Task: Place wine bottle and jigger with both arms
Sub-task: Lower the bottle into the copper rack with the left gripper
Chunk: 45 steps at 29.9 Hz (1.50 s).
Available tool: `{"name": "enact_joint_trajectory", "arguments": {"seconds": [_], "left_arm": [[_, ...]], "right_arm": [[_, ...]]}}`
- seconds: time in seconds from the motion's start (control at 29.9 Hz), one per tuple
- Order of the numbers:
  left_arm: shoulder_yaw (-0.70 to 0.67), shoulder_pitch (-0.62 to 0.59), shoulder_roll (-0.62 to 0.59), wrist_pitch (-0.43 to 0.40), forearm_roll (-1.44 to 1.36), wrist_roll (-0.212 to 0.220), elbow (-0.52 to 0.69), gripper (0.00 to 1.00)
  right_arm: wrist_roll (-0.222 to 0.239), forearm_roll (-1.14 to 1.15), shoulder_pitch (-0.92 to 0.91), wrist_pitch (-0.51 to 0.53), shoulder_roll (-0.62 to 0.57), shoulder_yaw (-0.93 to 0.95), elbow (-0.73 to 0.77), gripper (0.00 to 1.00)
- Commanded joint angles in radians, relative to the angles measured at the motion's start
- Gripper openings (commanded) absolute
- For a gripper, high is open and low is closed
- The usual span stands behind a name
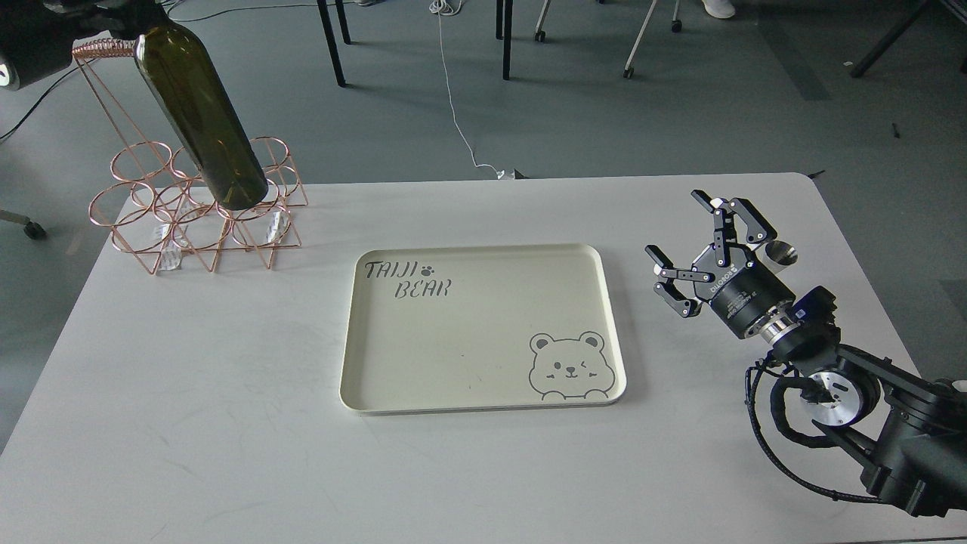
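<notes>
The tray [483,329] holds nothing. Left of it, my left gripper (fingers indistinct, grip unclear) [113,17] meets the wine bottle [200,117] tilted over the copper rack [189,215]. Right, my right gripper [699,245] spreads beside the jigger [780,255].

Our tray [483,393] lies mid-table [227,423]. At its ten o'clock stands the rack [189,219], the bottle [200,121] tilted over it. At three o'clock our right gripper [699,245] hangs above the table, the jigger [780,255] just behind it at its two o'clock.
</notes>
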<state>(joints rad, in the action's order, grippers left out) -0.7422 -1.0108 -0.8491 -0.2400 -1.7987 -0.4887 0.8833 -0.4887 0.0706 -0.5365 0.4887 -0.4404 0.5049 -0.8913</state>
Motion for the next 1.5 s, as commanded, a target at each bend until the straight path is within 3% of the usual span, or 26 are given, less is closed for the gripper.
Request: {"name": "enact_joint_trajectory", "arguments": {"seconds": [0.0,1.47], "left_arm": [[0.001,0.001,0.004,0.001,-0.001,0.0,0.002,0.2],[0.037,0.014,0.051,0.039,-0.001,0.0,-0.058,0.21]], "right_arm": [[0.0,0.0,0.0,0.0,0.0,0.0,0.0,0.99],[0.0,0.0,0.009,0.0,-0.001,0.001,0.002,0.99]]}}
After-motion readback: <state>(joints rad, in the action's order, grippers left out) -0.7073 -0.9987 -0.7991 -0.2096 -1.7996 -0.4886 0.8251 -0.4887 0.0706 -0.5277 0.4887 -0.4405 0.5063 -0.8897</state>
